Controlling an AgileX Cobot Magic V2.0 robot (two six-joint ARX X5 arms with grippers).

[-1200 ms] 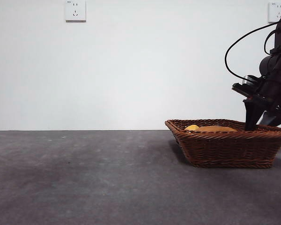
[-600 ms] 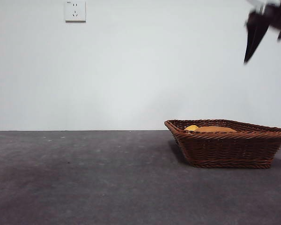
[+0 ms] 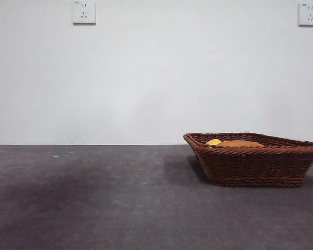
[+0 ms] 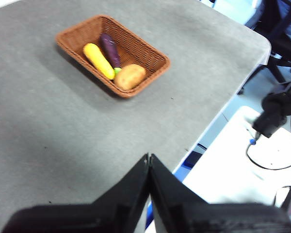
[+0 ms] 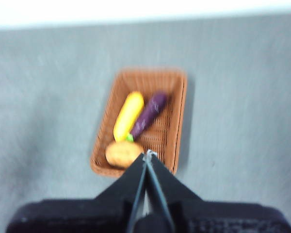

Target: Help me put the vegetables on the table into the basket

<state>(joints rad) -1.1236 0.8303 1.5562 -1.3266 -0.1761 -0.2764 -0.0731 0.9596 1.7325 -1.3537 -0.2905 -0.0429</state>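
The brown wicker basket [image 3: 255, 159] stands on the grey table [image 3: 94, 198] at the right. Inside it lie all three vegetables: the yellow corn cob [image 5: 128, 115], the purple eggplant [image 5: 149, 114] beside it, and the brown potato [image 5: 122, 153] at one end. From the front only the corn top [image 3: 214, 141] and potato top [image 3: 240, 142] peek over the rim. The left wrist view shows the same basket [image 4: 77, 36] with corn [image 4: 99, 60], eggplant [image 4: 110, 49] and potato [image 4: 130, 76]. My right gripper [image 5: 148, 154] is shut, high above the basket. My left gripper [image 4: 149, 157] is shut, far off over the table's edge.
Two white wall sockets [image 3: 84, 11] [image 3: 309, 13] sit on the white wall behind. In the left wrist view the table edge [image 4: 218, 116] drops to a white surface with a black cabled device [image 4: 276, 107].
The arm that stood over the basket's right end a second ago has lifted up and left the front view. The basket and its contents have not moved.
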